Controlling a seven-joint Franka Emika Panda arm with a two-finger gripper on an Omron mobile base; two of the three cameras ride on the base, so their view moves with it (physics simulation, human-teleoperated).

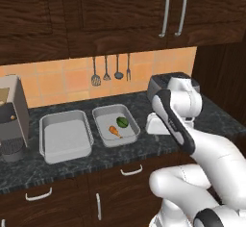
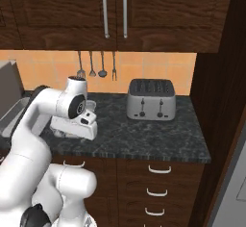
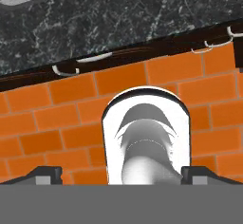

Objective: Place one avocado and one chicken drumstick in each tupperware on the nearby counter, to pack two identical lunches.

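While the white arm folds over the black stone surface (image 1: 72, 166) in the left base view, one tupperware (image 1: 116, 124) at 9 o'clock of it holds an avocado (image 1: 122, 121) and a drumstick (image 1: 114, 131); another tupperware (image 1: 65, 135) sits further left. Right base view: a toaster (image 2: 151, 99) at 3 o'clock of the arm. Hand view: end effector (image 3: 121, 174) fingers spread wide apart, holding nothing.

Two grey rectangular tupperware trays sit side by side on the black marbled stone counter (image 1: 72, 166); the right tray (image 1: 116, 124) holds a green avocado (image 1: 122, 122) beside an orange chicken drumstick (image 1: 114, 131); the left tray (image 1: 65, 136) lies bare.
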